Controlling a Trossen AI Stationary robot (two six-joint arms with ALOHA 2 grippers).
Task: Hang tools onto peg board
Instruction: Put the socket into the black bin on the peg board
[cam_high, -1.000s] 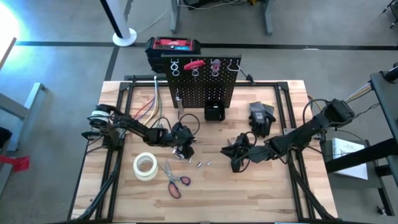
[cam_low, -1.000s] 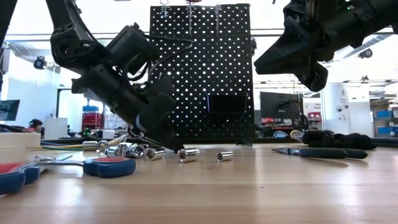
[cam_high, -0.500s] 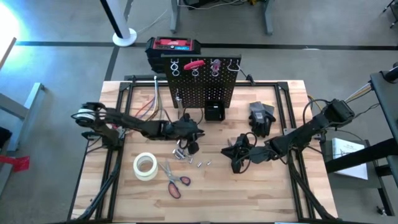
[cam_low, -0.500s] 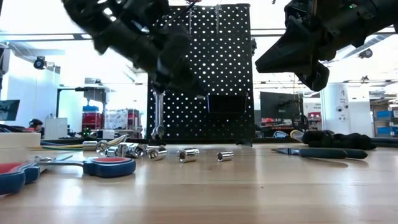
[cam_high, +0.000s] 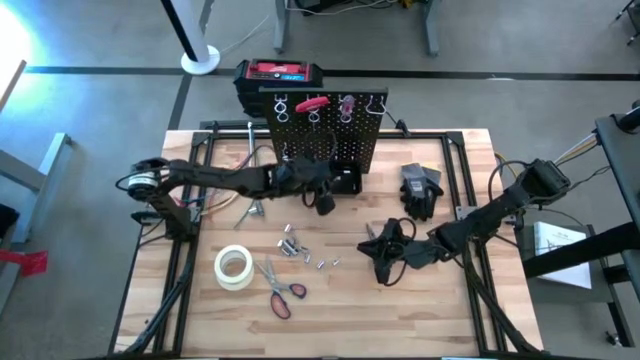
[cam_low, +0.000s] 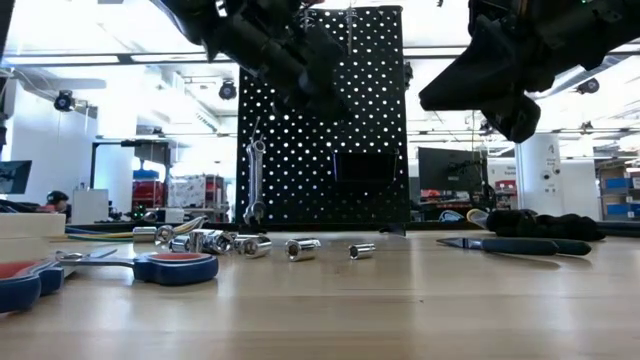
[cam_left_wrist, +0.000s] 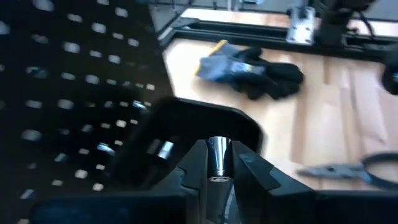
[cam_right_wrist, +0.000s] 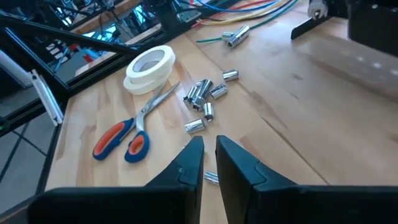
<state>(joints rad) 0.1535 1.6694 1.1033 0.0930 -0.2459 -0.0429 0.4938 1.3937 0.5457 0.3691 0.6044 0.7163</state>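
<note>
My left hand (cam_left_wrist: 217, 163): clenched on a small silver socket (cam_left_wrist: 217, 155), shown only in my wrist view; black bin (cam_left_wrist: 205, 127) just beyond.

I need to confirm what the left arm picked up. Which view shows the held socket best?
The left wrist view: the silver socket sits clamped in the left gripper, near the black bin. The high and low views show only the arm by the peg board; the right wrist view misses it.

Overhead and table-level views share the peg board (cam_high: 325, 130); wrist cameras sit close.
</note>
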